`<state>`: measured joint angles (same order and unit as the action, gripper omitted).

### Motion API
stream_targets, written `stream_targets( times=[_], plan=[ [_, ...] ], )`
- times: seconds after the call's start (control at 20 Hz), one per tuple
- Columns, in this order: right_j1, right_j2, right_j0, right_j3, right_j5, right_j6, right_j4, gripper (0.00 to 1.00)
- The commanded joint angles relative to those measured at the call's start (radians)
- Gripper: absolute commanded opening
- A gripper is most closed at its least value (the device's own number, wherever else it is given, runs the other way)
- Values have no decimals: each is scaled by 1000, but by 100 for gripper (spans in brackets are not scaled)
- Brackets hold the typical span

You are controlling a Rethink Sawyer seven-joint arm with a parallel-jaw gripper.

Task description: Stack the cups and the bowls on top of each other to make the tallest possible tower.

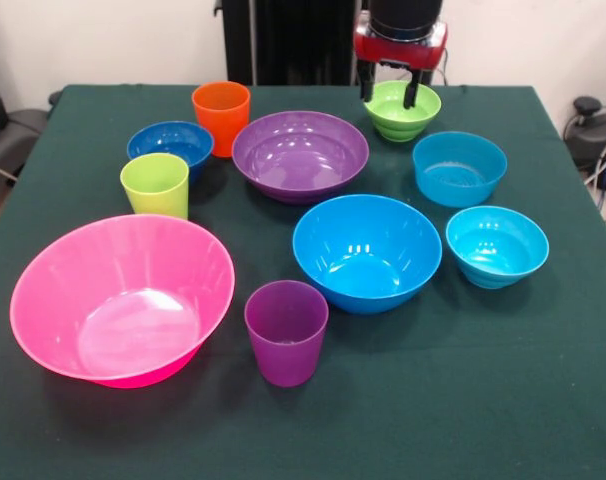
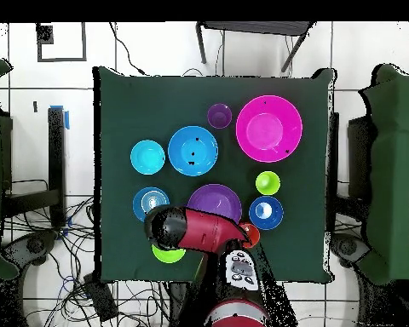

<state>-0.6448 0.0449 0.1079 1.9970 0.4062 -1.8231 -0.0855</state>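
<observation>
A: Gripper (image 1: 391, 98) stood over the lime green bowl (image 1: 403, 112) at the table's (image 1: 543, 400) far edge, its two fingers apart and both tips above the rim. Not closed on it

B: Handling?

A: Glossy thin plastic throughout, so likely light, stiff and slippery. A rim pinch looked the sensible hold; a smooth wall could slide between the pads

B: Count?

A: Seven bowls: pink (image 1: 123, 300), purple (image 1: 300, 153), large blue (image 1: 367, 250), dark blue (image 1: 170, 144), lime green, two turquoise (image 1: 459, 166) (image 1: 497, 244). Three cups: orange (image 1: 221, 115), lime green (image 1: 155, 184), purple (image 1: 286, 330)

B: Any tower?

A: None. Every piece sat upright and apart on the green cloth. Overhead, the arm (image 2: 199, 228) hid most of the lime bowl and orange cup
</observation>
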Motion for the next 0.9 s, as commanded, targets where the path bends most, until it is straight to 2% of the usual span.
stream_targets(
  times=[0.05,0.9],
  plan=[
    [26,-54,0,20,-24,-157,-21,100],
    [44,-84,24,73,-96,-166,-11,100]
  ],
)
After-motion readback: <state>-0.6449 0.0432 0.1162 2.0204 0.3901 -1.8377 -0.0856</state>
